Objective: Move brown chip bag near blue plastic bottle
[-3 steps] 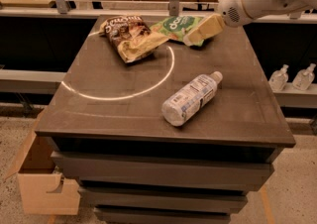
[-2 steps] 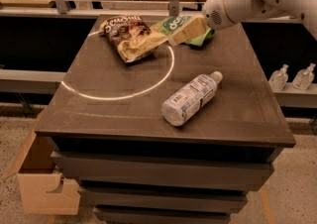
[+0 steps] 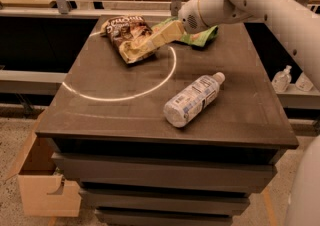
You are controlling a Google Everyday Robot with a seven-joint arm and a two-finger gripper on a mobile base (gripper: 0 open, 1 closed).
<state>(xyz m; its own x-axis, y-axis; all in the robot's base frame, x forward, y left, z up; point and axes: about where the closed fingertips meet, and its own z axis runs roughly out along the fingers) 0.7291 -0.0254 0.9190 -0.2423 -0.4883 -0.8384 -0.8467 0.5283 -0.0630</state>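
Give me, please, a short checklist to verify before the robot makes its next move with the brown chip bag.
1. The gripper is at the brown chip bag: ok, it is at the bag's right edge, at the far side of the table.
2. Bag is held firmly: cannot tell.
3. The blue plastic bottle is located: ok, it lies on its side nearer the front, cap towards the far right.
4. Way from bag to bottle is free: ok, no object lies between them.
5. The green snack bag is out of the way: cannot tell, the arm hides part of it.
6. Bag is near the bottle: not ok, they are apart.
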